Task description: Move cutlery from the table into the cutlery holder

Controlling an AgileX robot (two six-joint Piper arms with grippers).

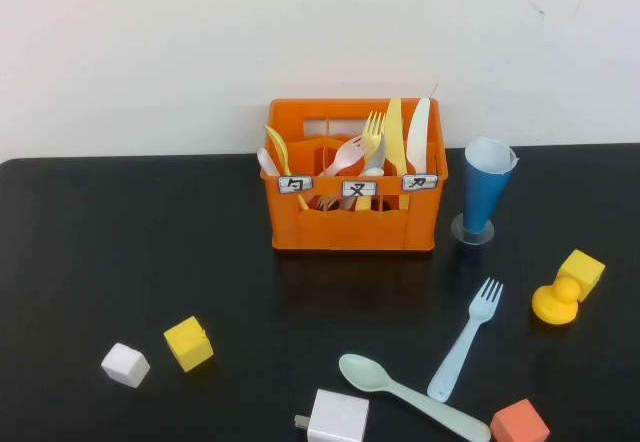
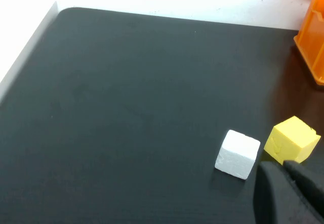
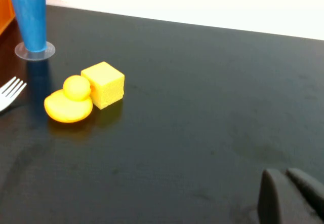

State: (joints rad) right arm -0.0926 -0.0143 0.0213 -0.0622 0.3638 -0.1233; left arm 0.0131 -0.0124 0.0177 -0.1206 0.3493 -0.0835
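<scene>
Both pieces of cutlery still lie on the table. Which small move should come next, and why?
Probably the right tool, shut and hovering low over bare table, should open and move toward the blue fork. The fork and mint spoon lie flat in front of the orange holder, on the right side. The left tool hovers by the yellow cube, farther away.

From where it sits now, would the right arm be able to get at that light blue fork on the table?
Probably yes. The light blue fork lies flat on the table with bare space around it; only the mint spoon lies right beside it. The right gripper, shut, hangs low, empty.
</scene>
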